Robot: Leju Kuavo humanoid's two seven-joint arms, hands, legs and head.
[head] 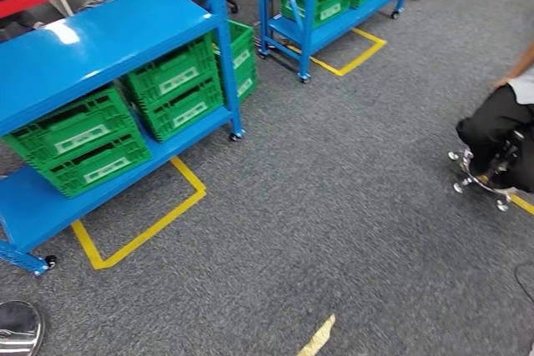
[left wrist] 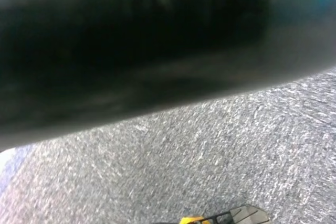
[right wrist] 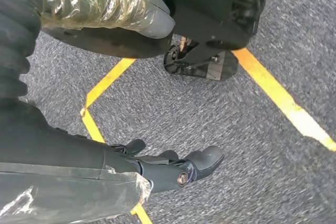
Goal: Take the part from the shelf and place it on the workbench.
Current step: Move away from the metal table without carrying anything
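Note:
A blue shelf (head: 94, 47) stands at the left in the head view, on casters. Its lower level carries green plastic crates (head: 173, 85) with white labels, and its top board looks bare. I cannot make out any part in the crates from here. My right hand (right wrist: 158, 169) hangs over the grey carpet in the right wrist view. Its dark fingers (right wrist: 202, 160) are stretched out and its plastic-wrapped thumb (right wrist: 118, 3) stands well apart from them, with nothing held. The left wrist view is a dark blur over carpet.
A second blue shelf (head: 327, 6) with green crates stands further back. A person (head: 497, 122) sits at the right on a chair with a chrome wheeled base (head: 481, 181). Yellow tape lines (head: 144, 231) mark the grey carpet around the shelves.

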